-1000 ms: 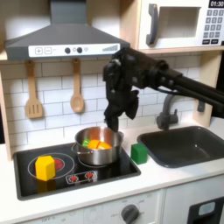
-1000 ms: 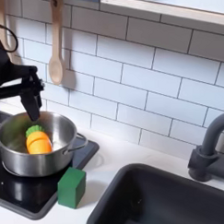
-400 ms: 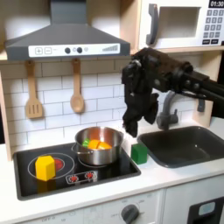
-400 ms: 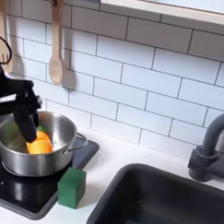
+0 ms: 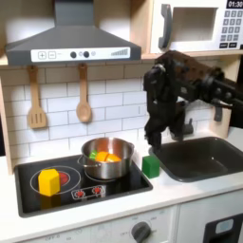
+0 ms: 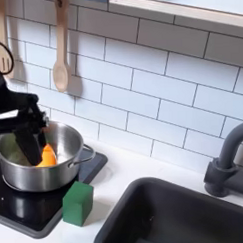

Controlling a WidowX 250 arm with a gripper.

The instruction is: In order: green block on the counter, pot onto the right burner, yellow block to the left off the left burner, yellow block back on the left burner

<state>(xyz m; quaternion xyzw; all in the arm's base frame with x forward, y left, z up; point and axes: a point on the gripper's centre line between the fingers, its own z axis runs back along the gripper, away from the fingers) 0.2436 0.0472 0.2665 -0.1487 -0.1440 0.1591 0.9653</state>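
We see the green block (image 5: 151,165) on the pale surface (image 5: 190,195) just right of the pot (image 5: 105,158), the black end effector (image 5: 155,135) hovering above, its opening impossible to tell.

The microwave (image 5: 201,26) has a keypad and a display, which reads 01:30.

A toy play kitchen. White brick-pattern tiles (image 5: 104,104) cover the back wall, with a grey hood (image 5: 71,38) at the upper left of the first exterior view and a microwave (image 5: 195,26) at the upper right. Wooden utensils (image 5: 59,97) hang below the hood. On the pale counter (image 6: 126,183) sit a black cooktop (image 5: 81,185), a dark sink (image 5: 204,157) and a tap (image 6: 227,164).
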